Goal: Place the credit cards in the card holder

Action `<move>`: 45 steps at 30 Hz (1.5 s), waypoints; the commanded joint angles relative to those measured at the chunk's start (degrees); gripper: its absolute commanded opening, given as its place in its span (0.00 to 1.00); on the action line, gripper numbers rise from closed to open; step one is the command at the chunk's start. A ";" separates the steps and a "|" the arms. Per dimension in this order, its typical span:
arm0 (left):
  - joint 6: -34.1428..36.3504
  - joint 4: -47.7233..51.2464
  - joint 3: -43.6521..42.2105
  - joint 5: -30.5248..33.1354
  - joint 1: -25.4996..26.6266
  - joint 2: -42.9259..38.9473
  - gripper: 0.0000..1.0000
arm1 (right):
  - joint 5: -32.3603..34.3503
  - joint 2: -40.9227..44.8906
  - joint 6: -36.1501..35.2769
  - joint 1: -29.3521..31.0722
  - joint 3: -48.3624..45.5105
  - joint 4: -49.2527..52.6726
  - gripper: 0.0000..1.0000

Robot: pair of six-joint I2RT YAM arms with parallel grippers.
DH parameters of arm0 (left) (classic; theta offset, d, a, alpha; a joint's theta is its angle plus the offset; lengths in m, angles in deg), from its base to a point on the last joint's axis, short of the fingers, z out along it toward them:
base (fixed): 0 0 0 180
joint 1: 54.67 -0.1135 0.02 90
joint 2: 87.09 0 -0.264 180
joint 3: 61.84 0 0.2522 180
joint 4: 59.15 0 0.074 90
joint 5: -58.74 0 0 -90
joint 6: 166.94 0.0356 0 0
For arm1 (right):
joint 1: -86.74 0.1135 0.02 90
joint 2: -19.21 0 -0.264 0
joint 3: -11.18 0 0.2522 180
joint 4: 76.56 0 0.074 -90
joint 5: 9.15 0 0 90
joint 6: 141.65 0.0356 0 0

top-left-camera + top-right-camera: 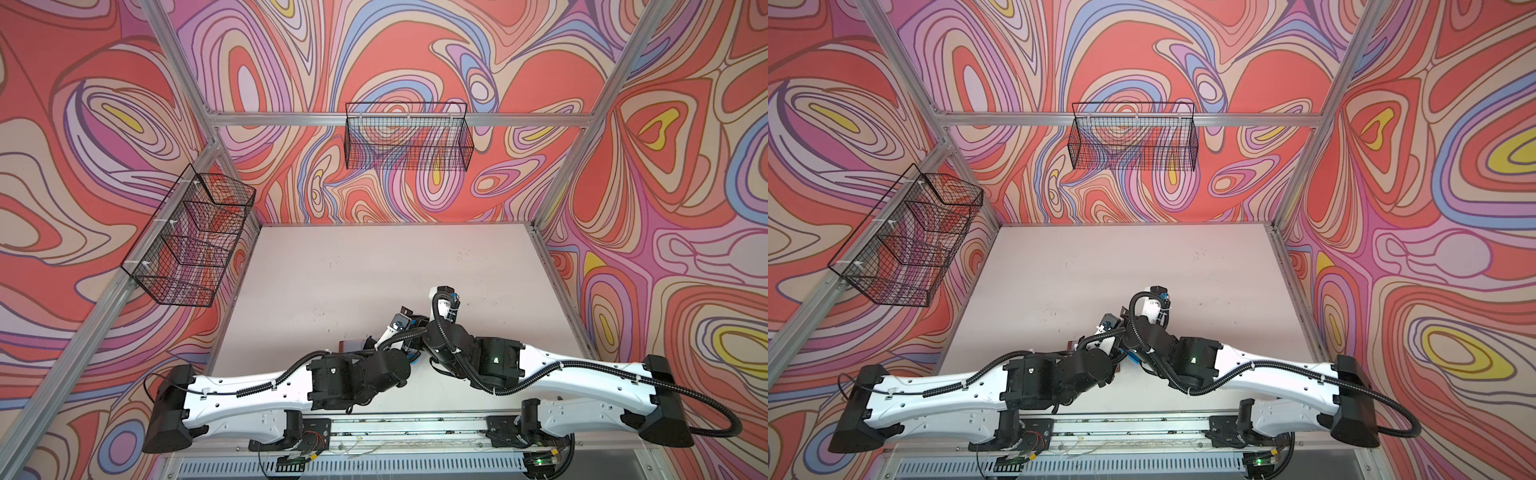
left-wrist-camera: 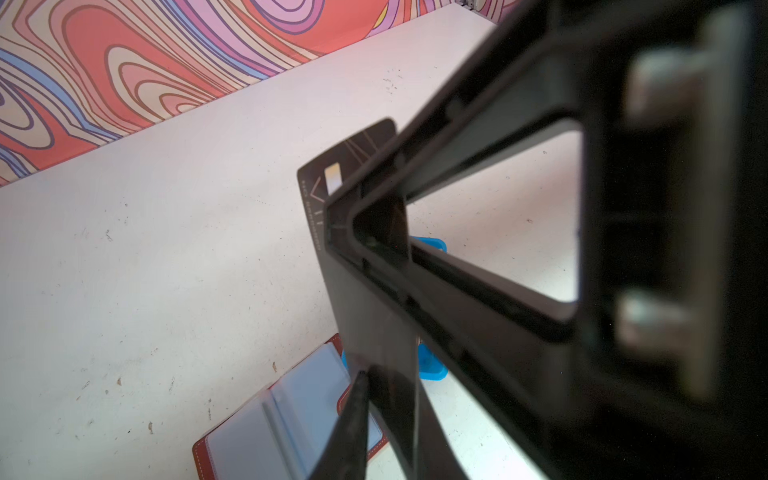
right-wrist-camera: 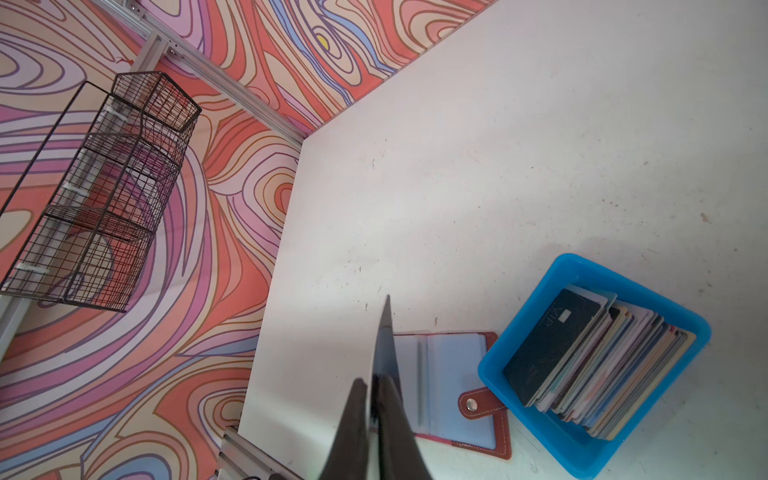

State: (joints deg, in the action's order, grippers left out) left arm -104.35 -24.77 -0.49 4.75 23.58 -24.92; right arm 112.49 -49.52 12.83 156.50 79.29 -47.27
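Black card [image 2: 349,149] is clamped edge-on in your right gripper [image 3: 374,380]; left gripper [image 2: 347,303] looks a bit parted. Card holder [image 3: 449,374] lies open well below the tips, so let the left gripper clear, then bring the card down slowly.

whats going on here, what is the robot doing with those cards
The right gripper is shut on a black card, holding it up by the left gripper, well above the open card holder, which lies on the table. The rest of the credit cards stand stacked in the blue tray beside the holder. The sleeves that show look empty, so no card seems filed yet.
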 commanded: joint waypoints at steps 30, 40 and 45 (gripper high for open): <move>-13.38 1.49 -19.88 -40.46 -58.66 -8.56 0.50 | -18.54 -31.82 -9.47 -11.27 2.72 -12.37 0.00; -15.30 -1.99 -22.65 -42.63 -58.70 -6.91 0.51 | -18.65 -24.80 -9.14 -13.67 -4.71 -9.33 0.00; -16.26 -3.57 -24.45 -44.08 -58.73 -6.71 0.52 | -18.31 -20.60 -8.02 -14.45 -9.48 -8.58 0.00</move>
State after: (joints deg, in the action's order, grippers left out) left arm -119.24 -26.85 -23.52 -37.78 -34.86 -31.89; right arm 93.59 -71.97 3.92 142.71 72.05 -58.20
